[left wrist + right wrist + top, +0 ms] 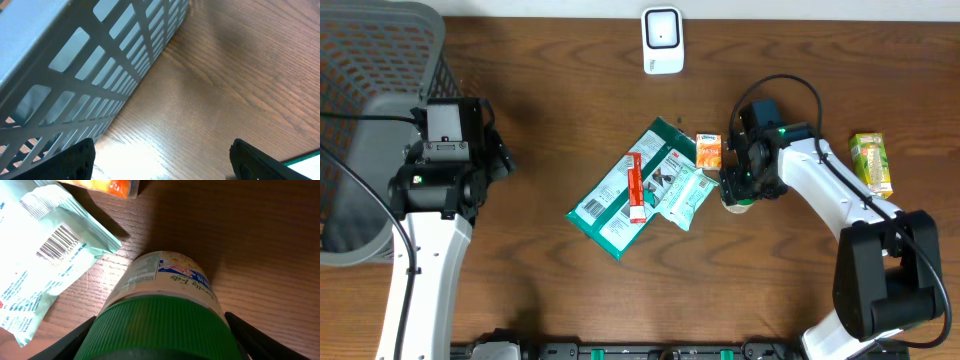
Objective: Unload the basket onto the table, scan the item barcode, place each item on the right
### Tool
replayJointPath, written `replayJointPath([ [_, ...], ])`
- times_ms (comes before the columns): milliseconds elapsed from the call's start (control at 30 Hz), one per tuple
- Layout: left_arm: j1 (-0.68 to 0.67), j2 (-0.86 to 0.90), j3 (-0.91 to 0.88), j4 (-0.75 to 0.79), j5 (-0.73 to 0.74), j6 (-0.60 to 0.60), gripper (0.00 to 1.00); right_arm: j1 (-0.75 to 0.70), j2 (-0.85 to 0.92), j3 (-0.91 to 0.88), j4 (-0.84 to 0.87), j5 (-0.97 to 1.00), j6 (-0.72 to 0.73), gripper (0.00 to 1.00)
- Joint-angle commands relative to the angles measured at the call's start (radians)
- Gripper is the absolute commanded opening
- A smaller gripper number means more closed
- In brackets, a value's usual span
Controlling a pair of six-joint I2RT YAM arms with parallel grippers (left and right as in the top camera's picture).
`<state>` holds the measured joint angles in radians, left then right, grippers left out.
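R gripper [160, 332] jaws open around green-lidded white plastic jar [167, 277], L gripper [165, 162] jaws wide, empty; round lid cd slip, turning barcode off white scanner [662, 40] at 12 o'clock.

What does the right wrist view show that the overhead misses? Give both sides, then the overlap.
Only right wrist: the barcode on the pale packet, and the label on the green-lidded jar. Only overhead: the white scanner, grey basket, juice box and left arm. Both: the pale packet, the orange pack and the jar at the right claw.
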<state>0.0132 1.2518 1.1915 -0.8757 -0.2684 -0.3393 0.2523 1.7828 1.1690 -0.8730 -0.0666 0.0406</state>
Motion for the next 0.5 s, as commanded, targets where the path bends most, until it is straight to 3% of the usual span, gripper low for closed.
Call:
replayJointPath([
  [0, 0.005, -0.003, 0.010, -0.003, -0.013, 0.009, 0.87, 0.011, -0.010, -0.018, 0.012, 0.009, 0.011, 0.72],
  [267, 0.005, -0.003, 0.010, -0.003, -0.013, 0.009, 0.87, 0.011, -0.010, -0.059, 0.053, 0.009, 0.011, 0.72],
  [467, 0.005, -0.003, 0.010, -0.003, -0.013, 0.009, 0.87, 0.010, -0.010, -0.059, 0.054, 0.009, 0.011, 0.62],
])
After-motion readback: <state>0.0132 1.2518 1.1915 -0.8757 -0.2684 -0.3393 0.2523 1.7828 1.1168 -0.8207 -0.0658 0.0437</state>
